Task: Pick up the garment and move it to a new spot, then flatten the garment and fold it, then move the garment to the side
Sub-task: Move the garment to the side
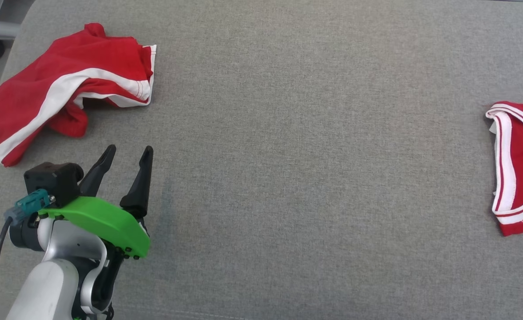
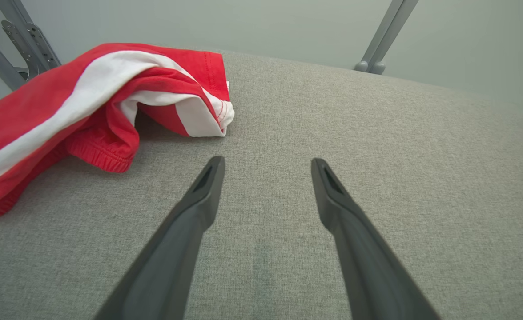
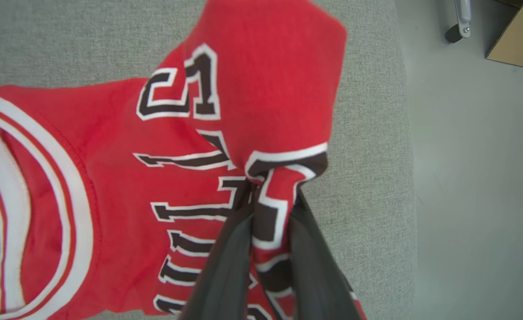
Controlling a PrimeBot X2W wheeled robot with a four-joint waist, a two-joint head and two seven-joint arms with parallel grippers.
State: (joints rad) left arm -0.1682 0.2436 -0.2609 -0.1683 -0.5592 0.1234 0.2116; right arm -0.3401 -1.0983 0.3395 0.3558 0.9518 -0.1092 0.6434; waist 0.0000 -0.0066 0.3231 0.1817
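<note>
At the right edge of the grey fabric-covered table [image 1: 288, 133] lies the red jersey [image 1: 521, 169], rumpled, its white-trimmed opening turned toward the table's middle and the rest running off past the head view's side. The right gripper [image 3: 272, 204] is closed on it: in the right wrist view the two dark fingers pinch a raised fold of the lettered front, on the side of the jersey nearest the table's edge, with the floor just beyond. The fabric is bunched at the pinch, so the grip looks made and the lift already begun. The jersey's long axis cannot be read while it is this crumpled. The left gripper [image 1: 129, 150] hangs with its jaws wide apart and nothing between them near the left edge, just short of a pair of red shorts [image 1: 66, 84] with white stripes heaped at the far left corner. It is well apart from the jersey, so the carry falls to the right arm. The bare cloth between the two garments lies to the jersey's left, and that is likely the way to carry it.
</note>
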